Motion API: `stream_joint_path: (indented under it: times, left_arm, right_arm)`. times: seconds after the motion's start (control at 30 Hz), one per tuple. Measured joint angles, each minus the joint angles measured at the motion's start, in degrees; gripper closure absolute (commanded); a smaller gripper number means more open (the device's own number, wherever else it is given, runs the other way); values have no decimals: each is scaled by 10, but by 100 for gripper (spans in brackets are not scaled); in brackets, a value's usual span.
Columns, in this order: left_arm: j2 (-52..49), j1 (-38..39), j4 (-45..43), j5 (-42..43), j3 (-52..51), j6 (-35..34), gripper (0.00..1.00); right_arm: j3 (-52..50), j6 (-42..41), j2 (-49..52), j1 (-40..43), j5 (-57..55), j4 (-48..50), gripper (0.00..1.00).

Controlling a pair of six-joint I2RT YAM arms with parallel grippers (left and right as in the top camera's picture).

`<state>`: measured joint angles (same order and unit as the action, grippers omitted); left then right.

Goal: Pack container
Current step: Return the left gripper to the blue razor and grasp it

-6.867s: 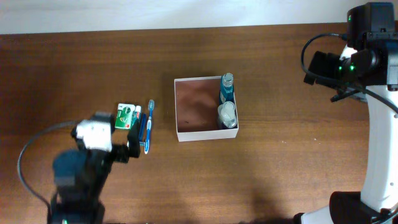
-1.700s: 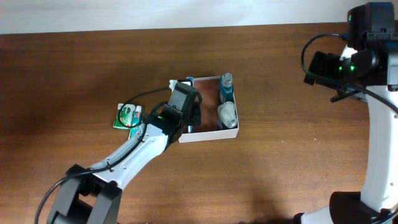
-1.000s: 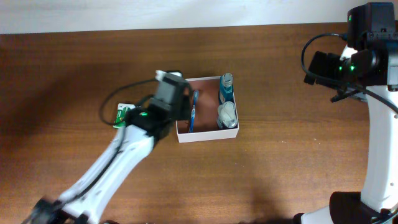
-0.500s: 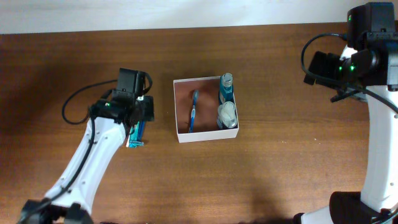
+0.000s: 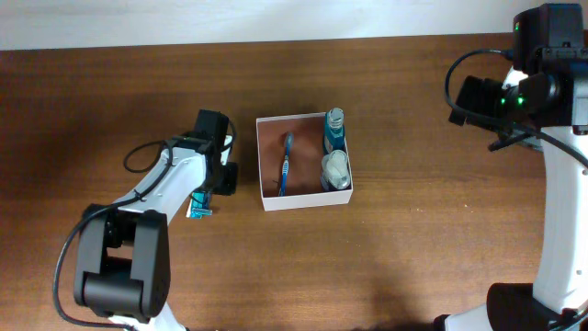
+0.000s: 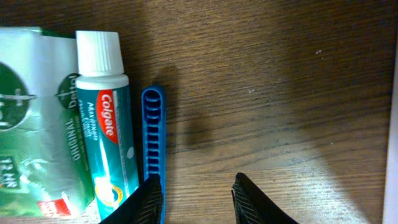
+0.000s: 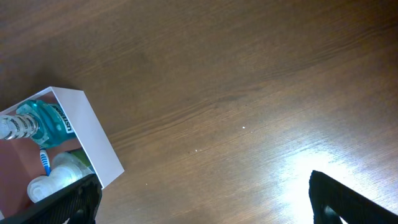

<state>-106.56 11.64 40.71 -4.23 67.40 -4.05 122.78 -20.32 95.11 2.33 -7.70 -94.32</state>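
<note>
The container (image 5: 303, 203), a square shallow box with thin white walls and a pinkish-brown floor, sits mid-table on the dark wood-grain table (image 5: 413, 248); inside lie a slim blue toothbrush (image 5: 284, 165) and, along the wall nearest the right arm, a translucent blue mouthwash bottle (image 5: 335, 131) and a whitish rounded item (image 5: 335, 170). The left gripper (image 6: 196, 180) hovers just beside the box, its black fingers apart and empty, over a Colgate toothpaste tube (image 6: 109, 146) with a white cylindrical cap; a blue ridged plastic bar (image 6: 152, 134) lies just beside the tube, a glossy green packet (image 6: 28, 124) on its other side. The right gripper (image 7: 204, 177) hangs well apart from the box, jaws spread wide, holding nothing.
</note>
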Motion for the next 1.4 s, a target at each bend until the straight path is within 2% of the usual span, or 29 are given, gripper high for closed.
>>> stream_joint_path:
  times: [0.57,0.7,0.83,1.27,1.4]
  left_arm:
    - [-4,-35,-11,14,0,0,60]
    - [-16,-35,-11,19,0,0,62]
    - [-20,-35,-11,19,0,1,68]
    - [-20,-35,7,24,-2,2,69]
    - [-20,-35,7,32,-2,2,75]
  right_arm:
    - [0,0,0,0,0,0,2]
    - [0,0,0,0,0,0,2]
    - [0,0,0,0,0,0,2]
    - [0,0,0,0,0,0,2]
    - [0,0,0,0,0,0,2]
